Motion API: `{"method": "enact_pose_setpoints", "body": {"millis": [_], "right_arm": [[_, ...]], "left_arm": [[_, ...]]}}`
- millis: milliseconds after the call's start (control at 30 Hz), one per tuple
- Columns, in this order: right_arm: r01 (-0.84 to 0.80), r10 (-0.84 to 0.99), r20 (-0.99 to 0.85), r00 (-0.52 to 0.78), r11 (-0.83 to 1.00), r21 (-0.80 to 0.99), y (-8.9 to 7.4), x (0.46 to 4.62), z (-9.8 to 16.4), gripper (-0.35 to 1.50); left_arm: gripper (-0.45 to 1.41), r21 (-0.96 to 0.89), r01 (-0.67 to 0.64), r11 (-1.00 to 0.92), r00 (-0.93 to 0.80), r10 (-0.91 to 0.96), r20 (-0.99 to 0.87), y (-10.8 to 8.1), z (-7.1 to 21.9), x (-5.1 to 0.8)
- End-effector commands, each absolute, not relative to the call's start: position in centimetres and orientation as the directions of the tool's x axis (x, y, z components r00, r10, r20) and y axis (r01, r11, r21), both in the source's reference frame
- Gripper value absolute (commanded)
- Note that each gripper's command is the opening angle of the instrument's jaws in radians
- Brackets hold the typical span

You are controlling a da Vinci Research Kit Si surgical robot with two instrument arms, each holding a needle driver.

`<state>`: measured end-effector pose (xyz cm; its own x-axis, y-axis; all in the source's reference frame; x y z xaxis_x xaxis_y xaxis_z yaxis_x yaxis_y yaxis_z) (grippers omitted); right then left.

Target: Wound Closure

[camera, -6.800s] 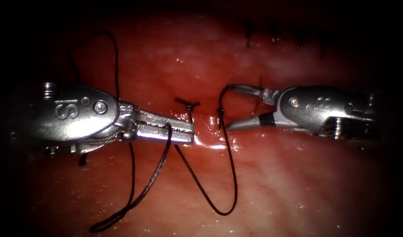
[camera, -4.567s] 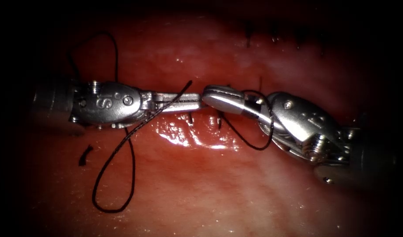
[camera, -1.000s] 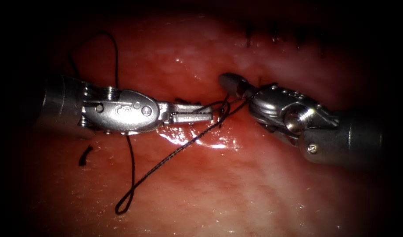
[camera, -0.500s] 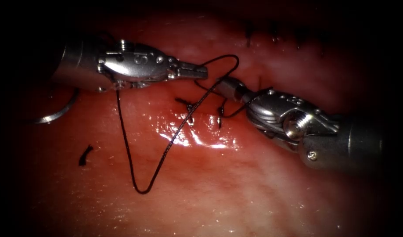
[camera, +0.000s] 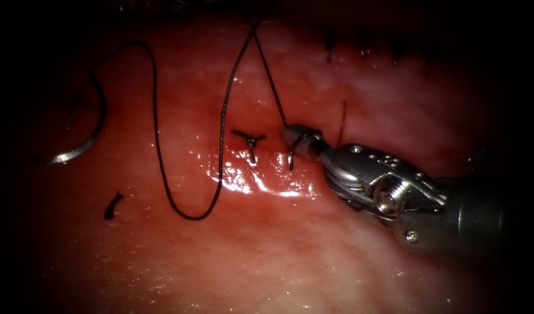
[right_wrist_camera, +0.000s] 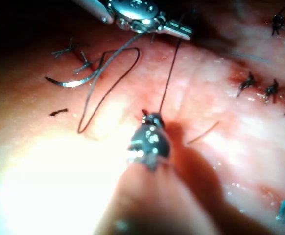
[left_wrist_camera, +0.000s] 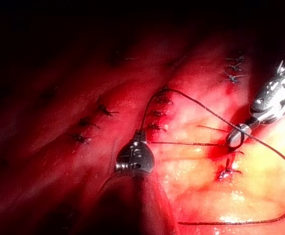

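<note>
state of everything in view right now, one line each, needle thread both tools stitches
left tool: jaws shut on the thread, lifted above the tissue
right tool: jaws shut on the thread, low beside the cut
needle: free, lying on the tissue left of the cut, held by neither tool
thread: taut between the tools, slack loop on the tissue
knotted stitch: tied across the cut
cut end of thread: loose on the tissue
tissue: wet, glistening

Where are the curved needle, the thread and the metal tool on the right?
needle (camera: 75, 148): endoscope view, middle of its curve, lying free on the tissue.
thread (camera: 221, 131): endoscope view, the long strand.
right tool (camera: 302, 141): endoscope view, its shut tip, holding thread.
</note>
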<state>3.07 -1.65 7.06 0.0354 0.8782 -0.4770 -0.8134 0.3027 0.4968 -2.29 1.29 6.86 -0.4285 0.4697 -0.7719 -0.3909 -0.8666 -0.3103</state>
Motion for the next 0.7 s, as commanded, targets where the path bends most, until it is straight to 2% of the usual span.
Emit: {"method": "enact_pose_setpoints", "body": {"millis": [33, 700], "right_arm": [[-0.812, 0.876, -0.481, 0.041, 0.309, 0.494, -1.68, 3.14, 7.11, -0.35], [-0.807, 0.859, -0.507, 0.071, 0.348, 0.477, -2.08, 3.05, 7.07, -0.35]], "left_arm": [[-0.45, -0.293, -0.387, -0.874, -0.431, 0.453, -0.781, 1.37, 6.90, -2.37], [-0.45, -0.072, -0.451, -0.890, -0.512, 0.323, -0.796, 2.26, 7.11, -2.51]]}}
